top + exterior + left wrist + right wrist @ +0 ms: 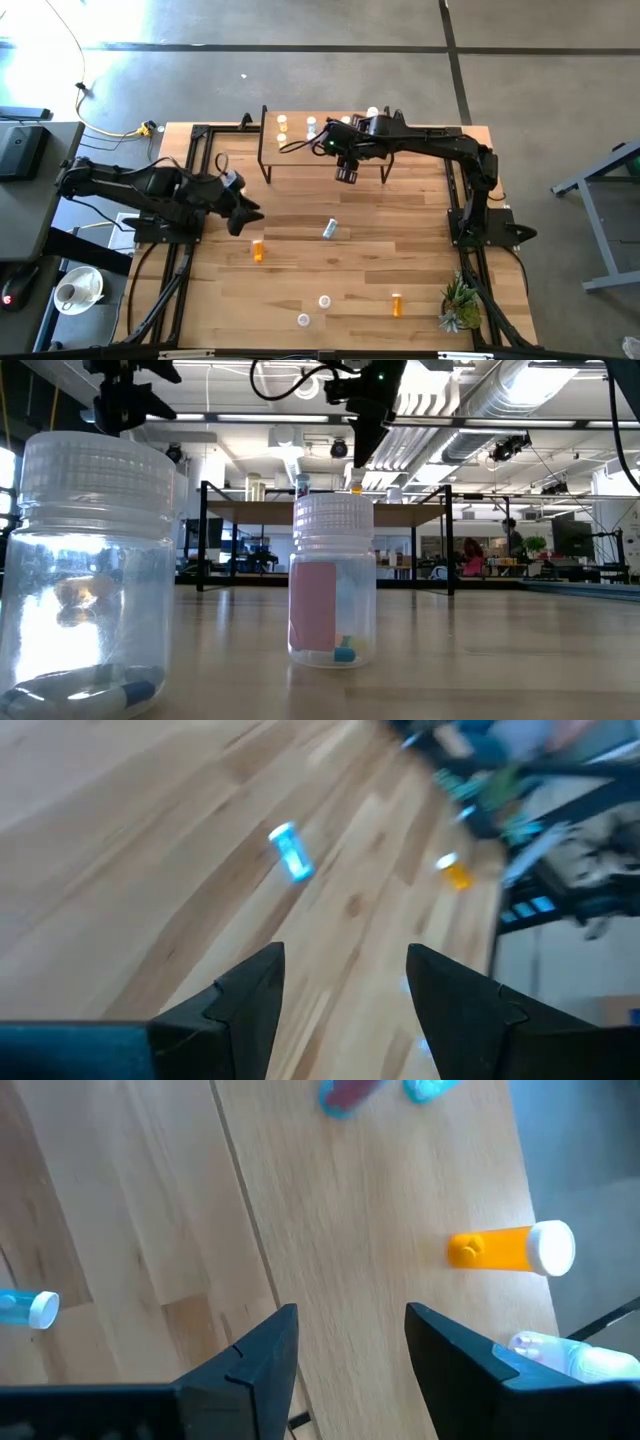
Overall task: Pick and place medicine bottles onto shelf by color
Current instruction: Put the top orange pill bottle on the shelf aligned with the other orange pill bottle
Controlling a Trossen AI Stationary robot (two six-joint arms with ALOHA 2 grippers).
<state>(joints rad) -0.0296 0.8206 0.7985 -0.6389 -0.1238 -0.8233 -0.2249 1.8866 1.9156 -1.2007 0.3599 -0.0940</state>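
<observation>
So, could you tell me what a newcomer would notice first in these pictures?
Probably the medicine bottles scattered over the table, like the orange bottle lying near the open left gripper. Next, the shelf at the far edge, bottles already on it, with the open right gripper just before it.

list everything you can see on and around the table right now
table: one, light wood slats
shelf: one, light board on black legs, far edge
bottles on shelf: about five, orange and pale
orange bottles: two, lying on table
blue bottle: one, lying mid-table
clear bottles: two, upright near front edge
plant: one, green, front right corner
left gripper: open, empty, above table's left side
right gripper: open, empty, at shelf front
</observation>
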